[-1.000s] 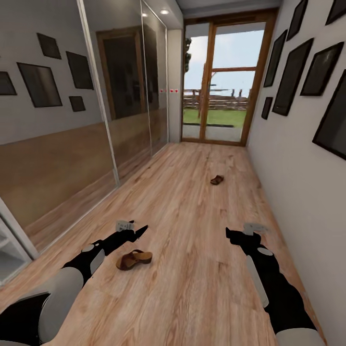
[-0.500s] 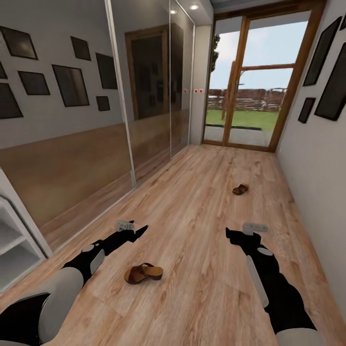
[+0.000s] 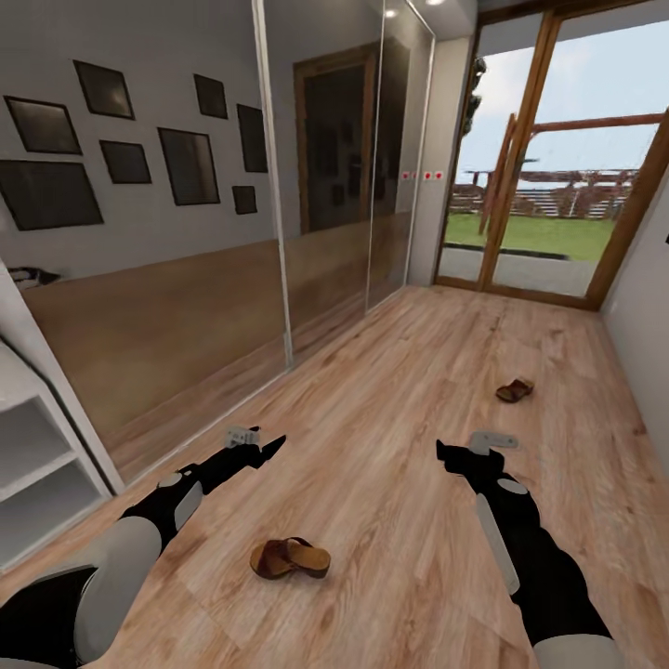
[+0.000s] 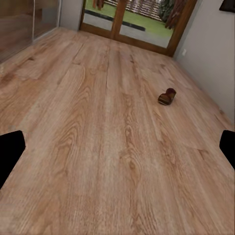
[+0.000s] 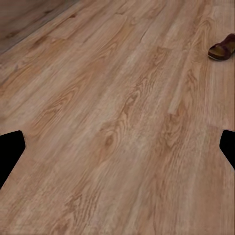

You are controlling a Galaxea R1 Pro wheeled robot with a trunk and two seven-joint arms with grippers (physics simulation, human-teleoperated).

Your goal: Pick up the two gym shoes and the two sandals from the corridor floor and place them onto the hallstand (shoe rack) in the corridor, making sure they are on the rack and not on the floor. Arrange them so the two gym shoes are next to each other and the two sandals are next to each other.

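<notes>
Near sandal (image 3: 290,557): on the floor (image 3: 390,409), just below and inward of the left gripper (image 3: 269,448), not touched.
Far sandal (image 3: 514,390): well ahead of the right gripper (image 3: 446,455), near the right wall; also ahead in the left wrist view (image 4: 167,96) and the right wrist view (image 5: 223,48).
Grippers: both held forward, empty; wrist views show fingers spread.
Sneakers: unseen.
White shelves (image 3: 37,455): left of the left gripper; unclear whether the intended rack.
Risk: rolling over or nudging the near sandal, lying so close under the arms.
Risk: wrong shelf chosen.

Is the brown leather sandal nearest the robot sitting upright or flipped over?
Upright. The nearest brown leather sandal rests sole-down on the wood-plank floor, its tan footbed and wide strap facing up.
</notes>
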